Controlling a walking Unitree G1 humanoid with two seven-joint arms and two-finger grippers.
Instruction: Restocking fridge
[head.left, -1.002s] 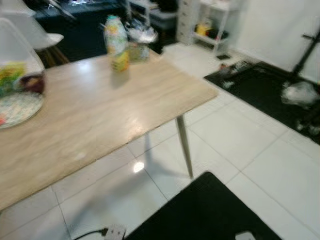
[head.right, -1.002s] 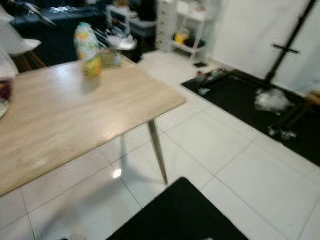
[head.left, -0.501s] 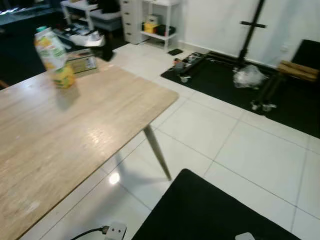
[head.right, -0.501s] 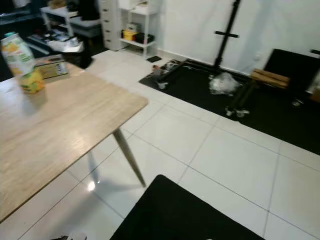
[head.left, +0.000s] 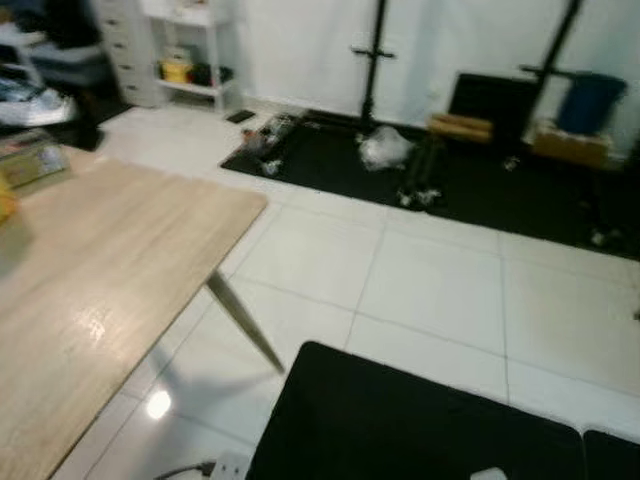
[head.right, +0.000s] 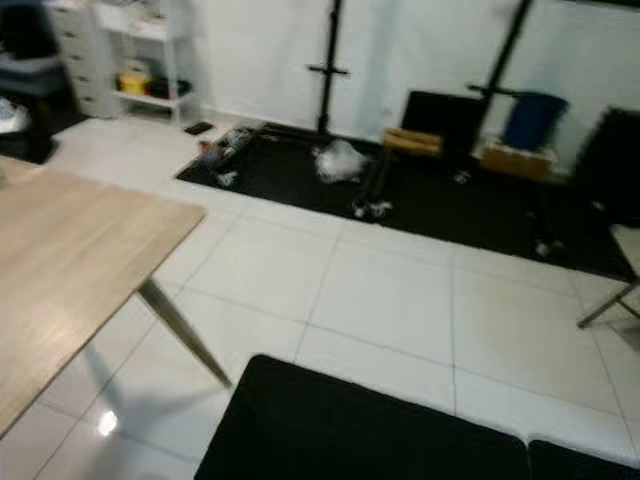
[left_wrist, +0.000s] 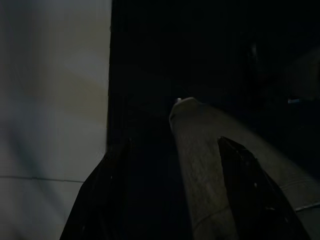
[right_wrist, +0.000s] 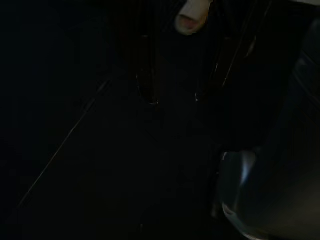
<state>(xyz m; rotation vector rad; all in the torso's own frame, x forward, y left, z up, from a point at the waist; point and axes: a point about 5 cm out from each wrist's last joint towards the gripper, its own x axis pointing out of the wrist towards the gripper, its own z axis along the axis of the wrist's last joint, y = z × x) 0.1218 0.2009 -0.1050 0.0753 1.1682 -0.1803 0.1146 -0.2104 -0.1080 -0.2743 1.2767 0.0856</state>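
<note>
Grippers are hanging idle in shade, left gripper (left_wrist: 172, 145) and right gripper (right_wrist: 175, 99), grasp impossible to tell, with table (head.left: 100, 260) and box (head.left: 30, 160) lying leftward, nearer the left arm.

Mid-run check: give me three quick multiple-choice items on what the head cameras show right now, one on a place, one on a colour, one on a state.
1. Where does the light wooden table stand?
A. On the robot's left
B. On the robot's right
C. Against the far wall

2. What colour is the round bin by the far wall?
A. Red
B. Blue
C. Yellow

3. How is the white tiled floor past the table's corner?
A. Bare and glossy
B. Covered by a rug
C. Strewn with boxes

Answers: 1 A, its top runs in from the left edge. 2 B, it reads dark blue. 3 A, plain tiles with a lamp glare.
</note>
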